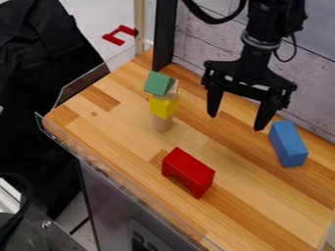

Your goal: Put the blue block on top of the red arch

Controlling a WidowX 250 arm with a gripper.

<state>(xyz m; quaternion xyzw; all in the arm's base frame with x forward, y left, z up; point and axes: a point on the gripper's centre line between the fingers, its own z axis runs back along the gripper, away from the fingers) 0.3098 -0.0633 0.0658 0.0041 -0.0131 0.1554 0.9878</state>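
Arch point(188, 169) set camera-side of tool point(236, 122); tool spread wide, nothing gripped; block point(288, 143) laid right of tool, long axis toward camera.

Blue rectangular block point(288, 143) lying on the wooden surface, red arch point(189, 169) standing opening-down, well apart from it

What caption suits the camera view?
Open gripper over a wooden table with a blue block, a red arch and a block tower.
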